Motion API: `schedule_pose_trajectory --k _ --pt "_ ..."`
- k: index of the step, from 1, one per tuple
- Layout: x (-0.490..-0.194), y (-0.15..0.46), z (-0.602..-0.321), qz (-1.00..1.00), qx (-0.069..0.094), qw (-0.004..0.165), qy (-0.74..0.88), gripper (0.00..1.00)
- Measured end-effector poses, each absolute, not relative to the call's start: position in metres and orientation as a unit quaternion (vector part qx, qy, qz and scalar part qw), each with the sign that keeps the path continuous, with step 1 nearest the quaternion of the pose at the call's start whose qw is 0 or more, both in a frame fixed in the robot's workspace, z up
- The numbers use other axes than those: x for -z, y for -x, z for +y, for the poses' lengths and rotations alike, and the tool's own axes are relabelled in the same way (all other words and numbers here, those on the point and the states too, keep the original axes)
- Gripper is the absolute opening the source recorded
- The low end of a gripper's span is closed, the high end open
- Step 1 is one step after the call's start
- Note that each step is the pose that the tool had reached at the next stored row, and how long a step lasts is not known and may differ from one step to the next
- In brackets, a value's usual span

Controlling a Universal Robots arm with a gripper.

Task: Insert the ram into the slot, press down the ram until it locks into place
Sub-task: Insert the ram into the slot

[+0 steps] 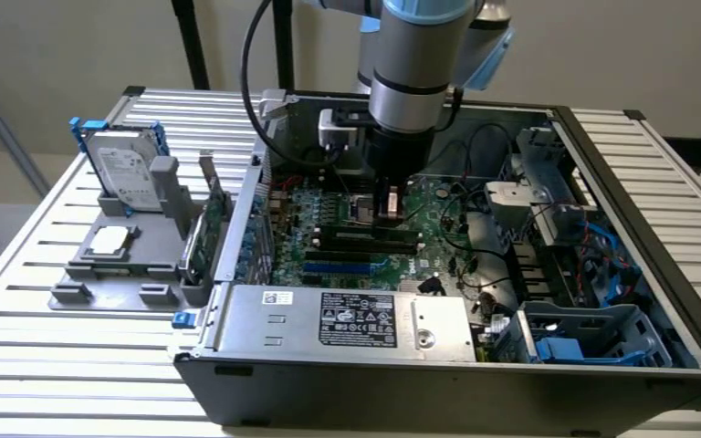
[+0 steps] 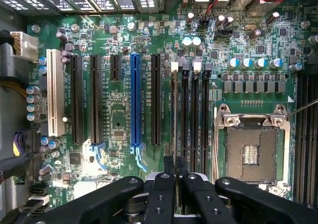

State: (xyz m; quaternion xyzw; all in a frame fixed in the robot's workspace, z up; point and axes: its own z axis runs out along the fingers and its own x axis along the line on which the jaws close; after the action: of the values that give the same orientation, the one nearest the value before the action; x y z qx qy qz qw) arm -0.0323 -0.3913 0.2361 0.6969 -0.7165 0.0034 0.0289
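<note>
One arm in the exterior view. Reaches straight down into the open computer case, with the gripper low over the green motherboard, near its middle. Hangs upright, with a dark cable looping off behind.

In the wrist view, pinches the ram across its thin top edge with the gripper narrowed to a slit. Holds it standing in the slot, the one farthest from the square silver CPU socket among four parallel black sockets. Cannot tell whether clipped in.
</note>
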Motion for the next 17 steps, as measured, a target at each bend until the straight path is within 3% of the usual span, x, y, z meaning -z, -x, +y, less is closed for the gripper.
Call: schedule_pose_trajectory --k 17 --pt "-0.2315 0.0319 -0.3906 -0.715 -0.003 0.029 -0.698 0.13"
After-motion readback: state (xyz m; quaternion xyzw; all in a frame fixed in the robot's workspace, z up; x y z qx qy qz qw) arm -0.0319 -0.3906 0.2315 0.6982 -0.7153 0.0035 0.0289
